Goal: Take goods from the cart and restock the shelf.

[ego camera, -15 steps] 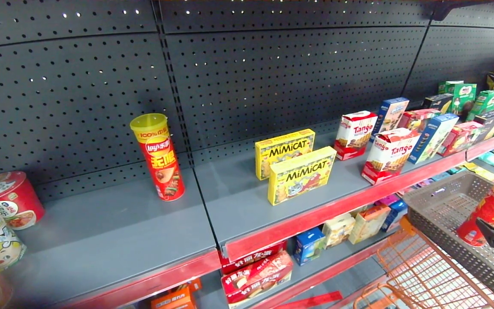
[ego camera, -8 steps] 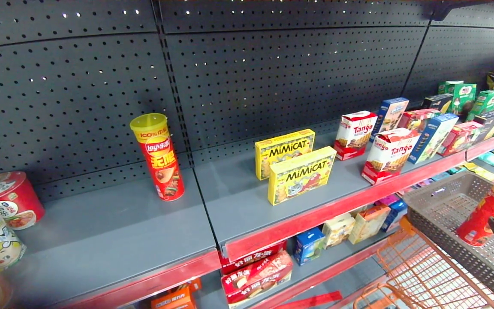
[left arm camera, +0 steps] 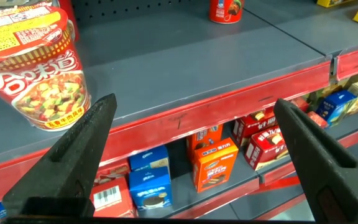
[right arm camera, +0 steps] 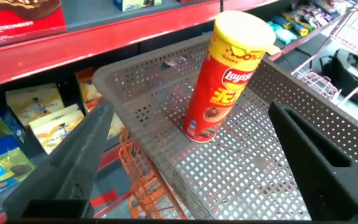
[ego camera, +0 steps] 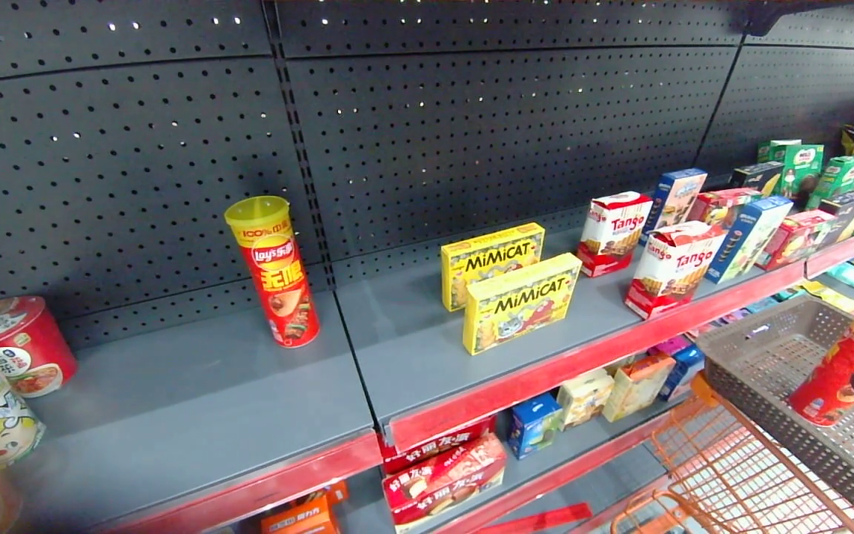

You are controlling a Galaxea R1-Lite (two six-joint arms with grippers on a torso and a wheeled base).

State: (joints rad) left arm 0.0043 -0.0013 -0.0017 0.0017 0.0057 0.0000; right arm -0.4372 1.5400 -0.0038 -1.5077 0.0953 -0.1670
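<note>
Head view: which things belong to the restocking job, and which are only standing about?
Job: chip can in the basket; grey basket; orange cart; grey shelf; shelved chip can; right gripper, open.

Standing about: yellow boxes; red-and-white boxes; noodle cups; lower-shelf boxes.

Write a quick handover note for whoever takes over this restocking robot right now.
The left gripper is open and empty, at the shelf front edge near a noodle cup. The right gripper is open and empty, facing the chip can that stands in the grey basket; no contact.
Done: one matching can stands on the shelf.
Left: grasp the chip can and shelve it, probably beside the first.
</note>
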